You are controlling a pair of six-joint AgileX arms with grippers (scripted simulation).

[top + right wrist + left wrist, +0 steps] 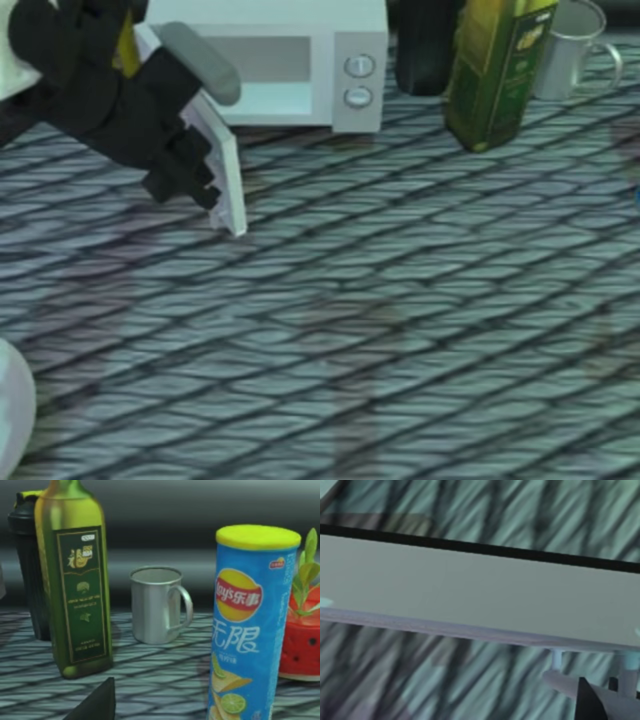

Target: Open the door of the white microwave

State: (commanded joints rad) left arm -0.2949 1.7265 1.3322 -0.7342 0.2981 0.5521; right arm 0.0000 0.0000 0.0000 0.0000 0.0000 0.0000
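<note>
Left gripper [195,165] sits at the door's [228,180] free edge by the grey handle [205,65]; finger state cannot be told. Door swung well out from the white microwave [340,40] at table's far left. Judged: rigid, light hinged panel; grasp at handle. Olive-oil bottle [495,70] and mug [570,50] stand rightward. Right arm parked, out of view.

One white microwave [300,60], one green bottle [75,590], one metal mug [157,605], one crisps can [247,625]
</note>
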